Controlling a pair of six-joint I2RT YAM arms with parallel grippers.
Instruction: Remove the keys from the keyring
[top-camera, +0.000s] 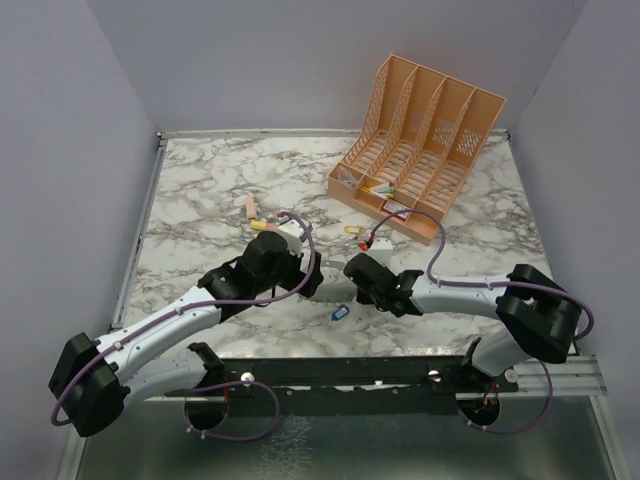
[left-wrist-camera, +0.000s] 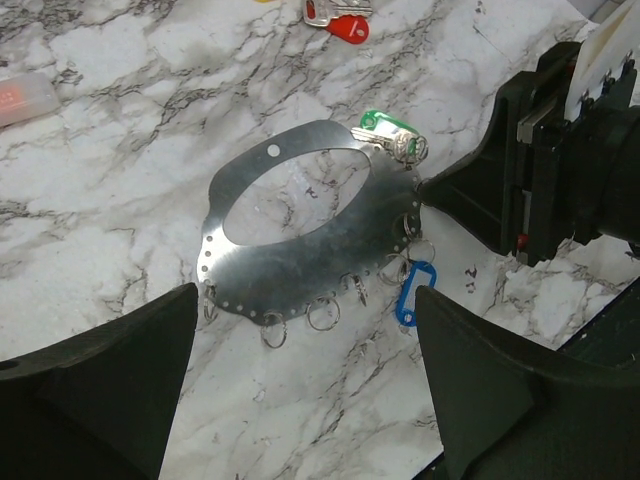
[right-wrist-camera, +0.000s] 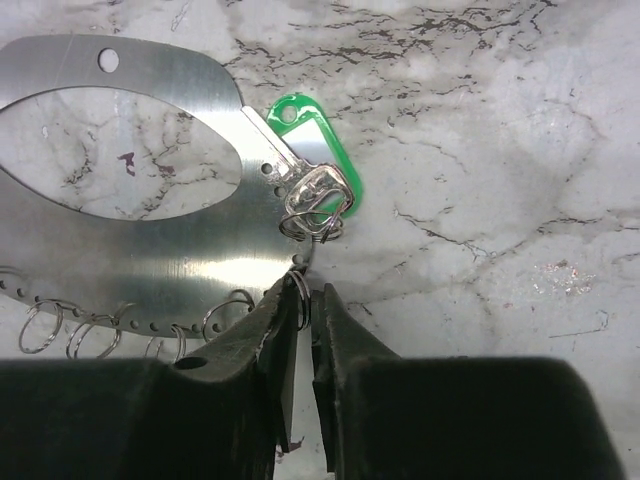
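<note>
The keyring (left-wrist-camera: 300, 245) is a flat grey metal crescent lying on the marble, its lower rim strung with small split rings. A silvery key (right-wrist-camera: 285, 165) with a green tag (right-wrist-camera: 318, 140) hangs at its right rim, and the green tag also shows in the left wrist view (left-wrist-camera: 385, 128). A blue tag (left-wrist-camera: 413, 292) lies at the near right rim and shows in the top view (top-camera: 339, 313). My right gripper (right-wrist-camera: 305, 290) is shut on a split ring at the plate's rim. My left gripper (left-wrist-camera: 305, 400) is wide open and empty, held well above the table. In the top view the arms hide most of the keyring.
A peach slotted file organiser (top-camera: 420, 150) stands at the back right. A pink marker (top-camera: 249, 208) and a yellow marker (top-camera: 262, 226) lie behind the left arm. A loose red-tagged key (left-wrist-camera: 345, 25) lies beyond the keyring. The table's near edge is close in front of the blue tag.
</note>
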